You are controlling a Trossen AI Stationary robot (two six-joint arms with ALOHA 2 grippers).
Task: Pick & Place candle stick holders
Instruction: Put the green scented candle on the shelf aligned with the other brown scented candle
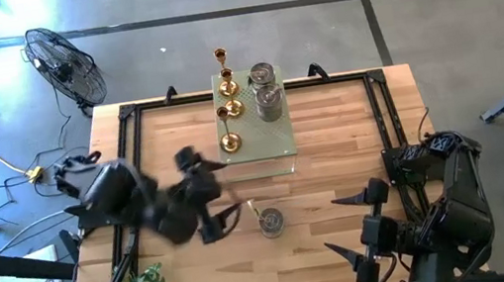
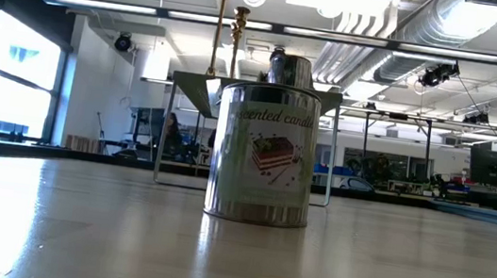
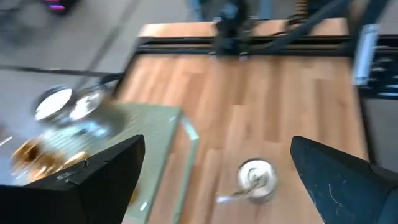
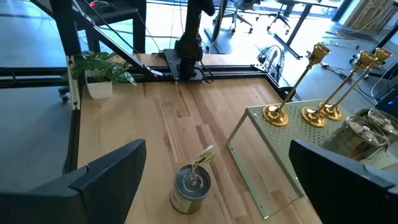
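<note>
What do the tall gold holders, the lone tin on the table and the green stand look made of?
Gold holders: likely polished brass-like metal, bright reflections. Lone tin: shiny silver metal with a printed paper-like label reading scented candle. Green stand: pale perforated sheet, probably painted metal, though plastic is possible.

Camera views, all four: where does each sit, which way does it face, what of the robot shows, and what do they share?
High: overhead, straight down; both arms, left pincer, right pincer.
Low: tabletop height, facing the silver cylindrical scented-candle tin; no arm shows.
Left wrist: past its own open dark fingers, toward the tin and the pale green perforated box.
Right wrist: past its open fingers, toward the three gold holders.
All four share the tin.
</note>
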